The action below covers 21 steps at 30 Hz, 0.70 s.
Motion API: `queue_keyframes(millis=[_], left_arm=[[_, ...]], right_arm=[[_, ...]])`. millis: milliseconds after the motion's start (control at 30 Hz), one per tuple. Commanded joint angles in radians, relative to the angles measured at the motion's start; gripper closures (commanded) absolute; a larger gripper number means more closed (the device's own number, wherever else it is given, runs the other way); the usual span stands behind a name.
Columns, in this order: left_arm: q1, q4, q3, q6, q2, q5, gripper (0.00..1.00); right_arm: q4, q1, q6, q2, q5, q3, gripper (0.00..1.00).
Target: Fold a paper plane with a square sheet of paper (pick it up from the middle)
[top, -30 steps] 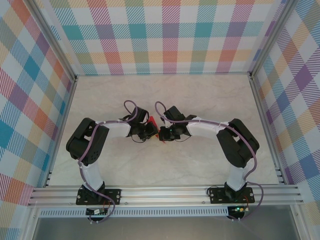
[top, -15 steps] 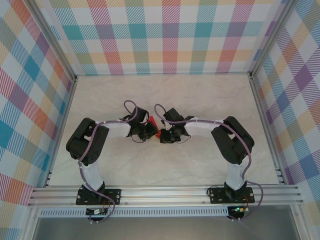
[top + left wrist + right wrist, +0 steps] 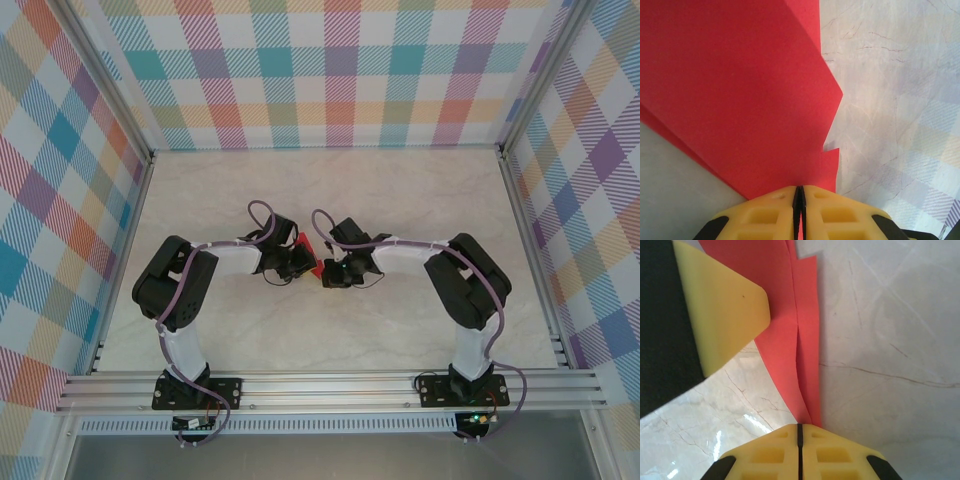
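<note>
**Operator:** Where is the workpiece?

**Technician:** The red paper (image 3: 740, 100) is partly folded, with its layers showing as stepped edges. It is held between the two arms over the middle of the surface (image 3: 400, 190), and it appears to be resting on it.

**Operator:** What is the state of each end effector?

**Technician:** The left end effector (image 3: 799, 192) is slightly open at the wide part of the paper, with a small gap between the jaws. The right end effector (image 3: 800, 427) is closed on the narrow end, where a centre crease runs straight into its pads.

**Operator:** How should the step be done?

**Technician:** The step appears to be setting the lengthwise crease.
1. Hold the right grip firm, because thin paper slips easily.
2. Keep the left end effector still, move only the right, and avoid pulling them apart or twisting, since either would probably tear or buckle the layers.
3. Keep the layer edges lined up along the crease.
4. Keep the paper on the surface when releasing the right grip.
</note>
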Motion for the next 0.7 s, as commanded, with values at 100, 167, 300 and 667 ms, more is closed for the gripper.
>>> queue_keyframes(millis=[100, 167, 300, 667], left_arm=[[-0.004, -0.125, -0.004, 0.018, 0.040, -0.093, 0.87], [-0.004, -0.125, -0.004, 0.017, 0.039, -0.092, 0.87], [-0.004, -0.125, -0.003, 0.016, 0.039, -0.091, 0.87], [-0.004, -0.126, 0.004, 0.016, 0.044, -0.083, 0.87]], right_arm=[[-0.066, -0.017, 0.001, -0.080, -0.004, -0.071, 0.91], [-0.052, -0.017, -0.006, -0.124, -0.002, -0.077, 0.88], [-0.055, -0.017, -0.036, -0.140, 0.026, -0.059, 0.79], [-0.057, 0.006, -0.104, -0.037, 0.023, 0.053, 0.70]])
